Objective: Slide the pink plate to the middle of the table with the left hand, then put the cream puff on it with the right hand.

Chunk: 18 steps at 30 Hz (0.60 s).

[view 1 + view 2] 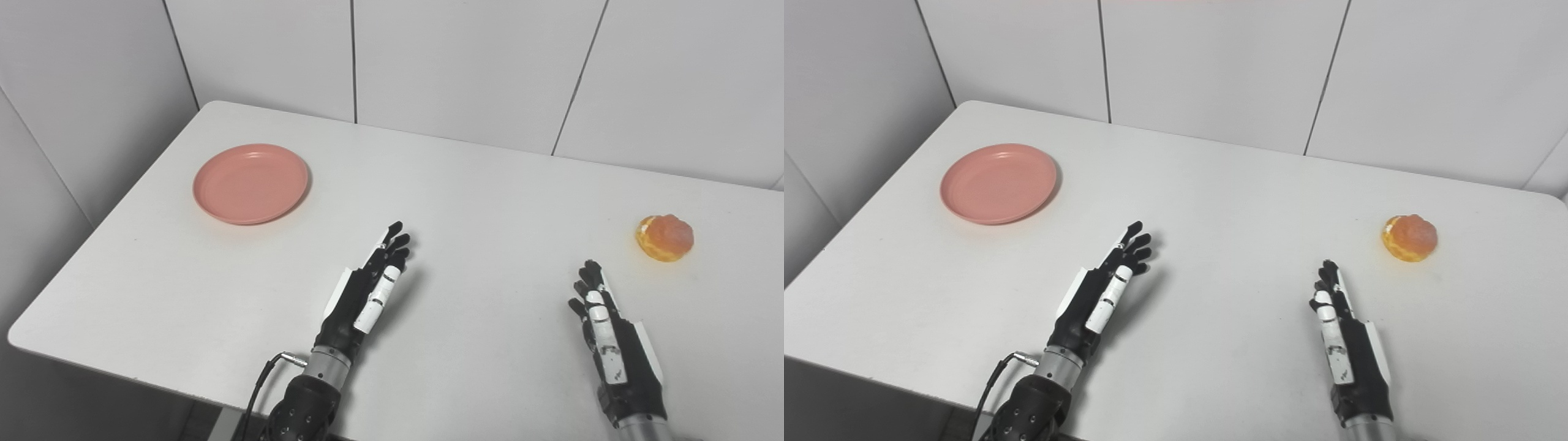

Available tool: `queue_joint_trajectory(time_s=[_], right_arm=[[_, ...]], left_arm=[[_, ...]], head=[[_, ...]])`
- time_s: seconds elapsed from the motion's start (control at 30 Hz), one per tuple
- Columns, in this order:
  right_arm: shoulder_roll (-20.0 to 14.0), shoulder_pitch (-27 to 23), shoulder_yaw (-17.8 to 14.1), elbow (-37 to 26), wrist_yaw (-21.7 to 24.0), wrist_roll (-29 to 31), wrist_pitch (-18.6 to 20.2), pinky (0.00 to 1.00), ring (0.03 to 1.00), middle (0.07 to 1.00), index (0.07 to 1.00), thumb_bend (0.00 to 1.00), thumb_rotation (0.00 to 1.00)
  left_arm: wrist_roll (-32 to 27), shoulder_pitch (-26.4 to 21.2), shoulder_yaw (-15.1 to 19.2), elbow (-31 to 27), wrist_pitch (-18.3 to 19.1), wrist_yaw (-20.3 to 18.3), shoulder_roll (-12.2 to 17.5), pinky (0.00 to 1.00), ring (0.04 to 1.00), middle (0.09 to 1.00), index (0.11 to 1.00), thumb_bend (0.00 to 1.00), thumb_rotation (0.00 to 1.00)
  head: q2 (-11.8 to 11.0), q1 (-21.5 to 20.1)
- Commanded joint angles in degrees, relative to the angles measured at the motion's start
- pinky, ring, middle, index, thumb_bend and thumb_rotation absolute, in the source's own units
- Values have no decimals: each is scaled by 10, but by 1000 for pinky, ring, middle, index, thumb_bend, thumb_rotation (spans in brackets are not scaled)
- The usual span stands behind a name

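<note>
The pink plate (250, 183) is sitting empty toward the far left of the tabletop (465, 184), well off the middle, so the slide looks not yet begun. The cream puff (665, 237) is lying far over on the right, well apart from the plate, which is likely why each hand is getting its own job. The left hand (367, 293) is hovering near the front middle with its fingers (395, 242) stretched out straight and gripping nothing, pointing forward and slightly right, away from the plate. The right hand (612, 334) is waiting just short of the puff, fingers likewise extended and empty.
</note>
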Motion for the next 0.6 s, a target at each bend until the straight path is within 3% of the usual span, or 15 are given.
queue_joint_trajectory(time_s=[0.0, 0.2, 0.37, 0.57], right_arm=[[-4, -9, -4, -5, 7, 12, -35, 1000, 1000, 1000, 996, 251, 1000], [-10, -8, -5, -5, 12, 16, -40, 1000, 1000, 1000, 998, 239, 1000], [-12, -10, -4, -4, 17, 24, -38, 1000, 1000, 1000, 1000, 186, 1000], [-5, -8, -3, -6, 10, 21, -44, 1000, 1000, 1000, 994, 190, 1000]], left_arm=[[10, 33, -11, 10, 1, 13, -26, 899, 921, 941, 941, 479, 1000], [16, 32, -24, 15, 0, 24, -30, 916, 936, 950, 944, 478, 1000], [18, 30, -25, 18, -2, 29, -31, 914, 942, 954, 945, 464, 1000], [13, 30, -25, 15, -3, 26, -26, 923, 945, 959, 953, 489, 1000]], head=[[1, 1], [-8, 22], [-7, 15], [-7, 12]])
